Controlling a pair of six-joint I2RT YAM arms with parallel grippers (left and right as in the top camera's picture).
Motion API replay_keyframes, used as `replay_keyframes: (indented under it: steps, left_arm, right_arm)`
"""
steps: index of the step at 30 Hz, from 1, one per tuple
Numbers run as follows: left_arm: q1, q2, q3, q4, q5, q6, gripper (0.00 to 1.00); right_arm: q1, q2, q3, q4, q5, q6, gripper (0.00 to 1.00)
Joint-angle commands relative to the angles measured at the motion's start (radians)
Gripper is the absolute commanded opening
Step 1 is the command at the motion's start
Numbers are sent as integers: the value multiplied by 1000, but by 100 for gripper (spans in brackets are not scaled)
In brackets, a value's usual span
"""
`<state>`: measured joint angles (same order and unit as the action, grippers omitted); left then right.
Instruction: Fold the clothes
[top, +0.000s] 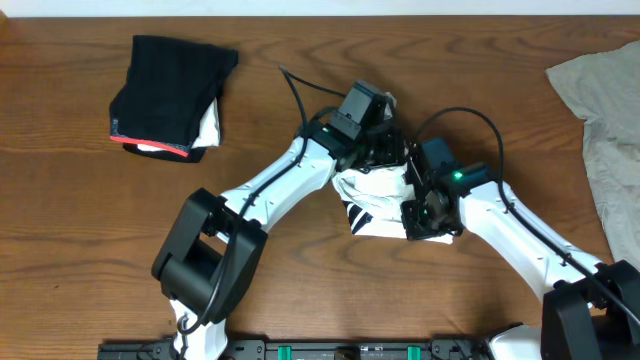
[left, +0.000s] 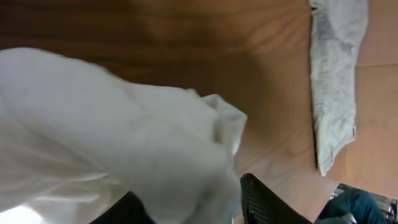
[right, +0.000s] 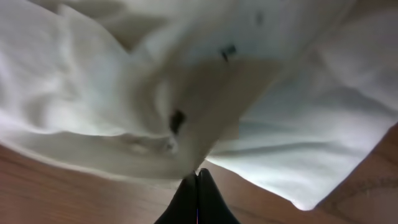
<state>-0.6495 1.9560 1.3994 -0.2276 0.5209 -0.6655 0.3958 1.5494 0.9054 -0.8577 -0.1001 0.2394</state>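
One rumpled, soft white T-shirt (top: 372, 200)

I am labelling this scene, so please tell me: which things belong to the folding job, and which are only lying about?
Job: white T-shirt, black red-edged garment, grey-beige garment.
Not the job: wooden table, black cable.
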Motion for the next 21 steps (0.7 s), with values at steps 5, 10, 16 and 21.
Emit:
replay_keyframes:
  steps: [5,10,16,21]
  left_arm:
    - [-38,1,0,45,-25,-13,68]
    - [-41,0,4,84,-26,-9,83]
    - [-3,-36,87,-9,-13,81,83]
    - [24,-60,120,-166,-18,144,83]
  right_arm:
    - [-5,6,-36,30,26,45,1]
    - [-5,6,-36,39,26,45,1]
    - [-6,-3,-36,29,25,45,1]
    - [-7,-41,-36,24,21,45,1]
